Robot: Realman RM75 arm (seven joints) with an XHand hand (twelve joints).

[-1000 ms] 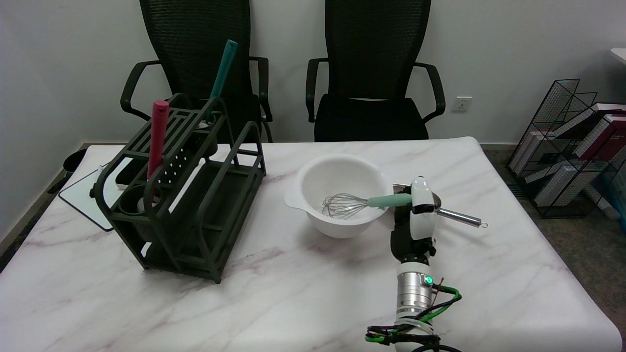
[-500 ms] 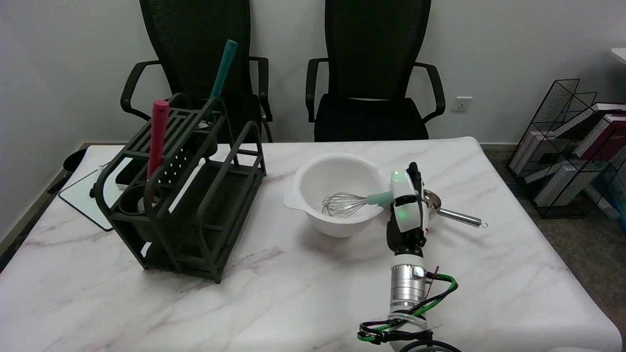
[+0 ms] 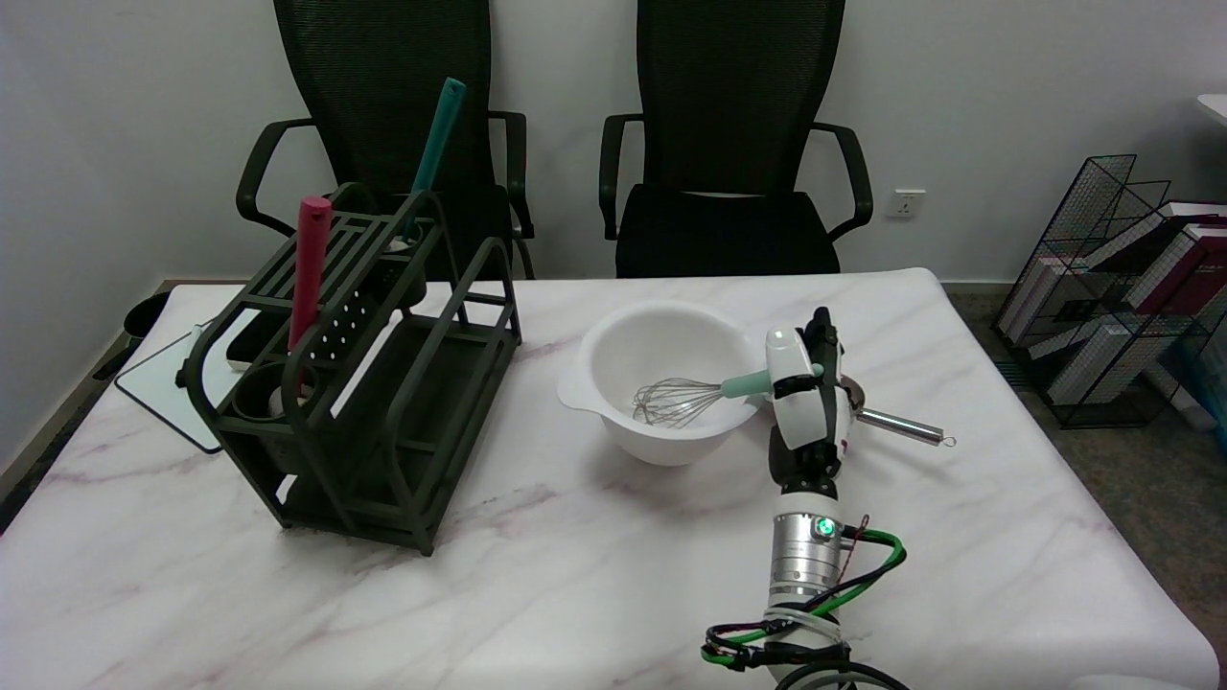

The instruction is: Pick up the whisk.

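Open at whisk (image 3: pixel 685 398): right hand (image 3: pixel 805 393).

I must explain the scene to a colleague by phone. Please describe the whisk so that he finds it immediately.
On the white marble table, look at the round white plastic bowl right of the dark green metal rack. The wire whisk with the mint-green handle lies in it, handle over the right rim, at the right hand. Only it has a wire balloon head; the steel handle behind the hand is bare.

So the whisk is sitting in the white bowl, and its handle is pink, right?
Not quite. The whisk does sit with its wire end in the white bowl, but its handle is mint green, not pink, as the head view shows. The pink thing is a different utensil handle standing in the dark rack.
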